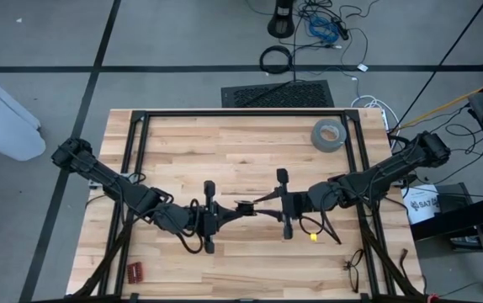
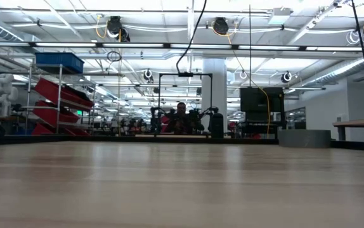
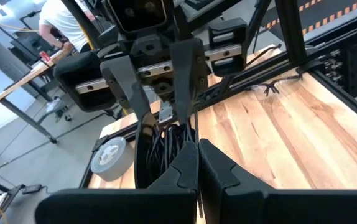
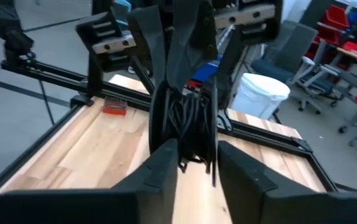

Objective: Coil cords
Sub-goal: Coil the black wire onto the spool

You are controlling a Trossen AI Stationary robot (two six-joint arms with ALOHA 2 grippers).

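Black thin cords (image 4: 185, 121) hang bundled above the wooden table (image 1: 241, 151) between both grippers. Left gripper (image 3: 197, 163) is clamped on them; right gripper (image 4: 196, 160) stands parted around them. Light and floppy, probably best pinched mid-bundle.

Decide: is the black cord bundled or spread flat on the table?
Bundled: the black cord hangs in gathered loops between the left tool and right tool.

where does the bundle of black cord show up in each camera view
High view: the cord bundle sits mid-table between the left hand and right hand.
Low view: not in it.
Left wrist view: cord bundle just past this arm's fingers.
Right wrist view: cord bundle between this arm's fingers.
Shared landmark: grey tape roll, also in the left wrist view.
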